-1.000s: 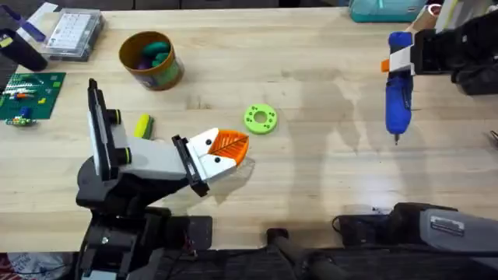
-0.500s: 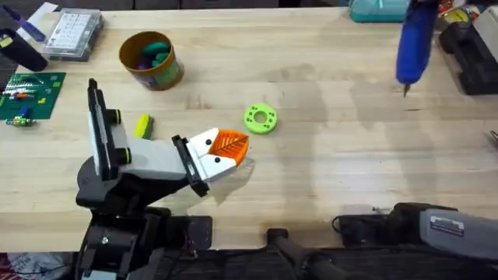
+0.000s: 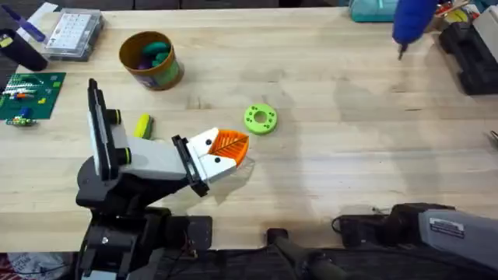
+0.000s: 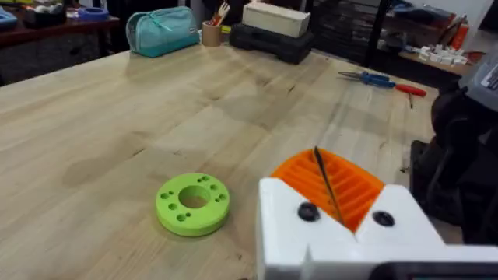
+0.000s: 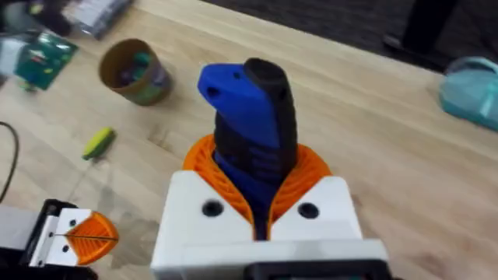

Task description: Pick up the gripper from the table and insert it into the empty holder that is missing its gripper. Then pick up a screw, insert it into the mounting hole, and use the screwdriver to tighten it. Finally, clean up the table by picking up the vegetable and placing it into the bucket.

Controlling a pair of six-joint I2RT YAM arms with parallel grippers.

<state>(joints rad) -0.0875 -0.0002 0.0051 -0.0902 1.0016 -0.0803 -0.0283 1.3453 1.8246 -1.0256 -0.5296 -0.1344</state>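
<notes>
Overhead view: my right fingers (image 5: 261, 222) grip the blue screwdriver (image 3: 410, 19) far from the holder (image 3: 204, 159); left fingers, closed and empty.

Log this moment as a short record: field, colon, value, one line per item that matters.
screwdriver: clamped in right gripper, raised over the table's far right
left gripper: fingers closed together, holding nothing, near the disc
orange finger: seated on the holder
vegetable: on the table, beside the holder's arm
bucket: far left, toys inside
green disc: flat on the table
</notes>
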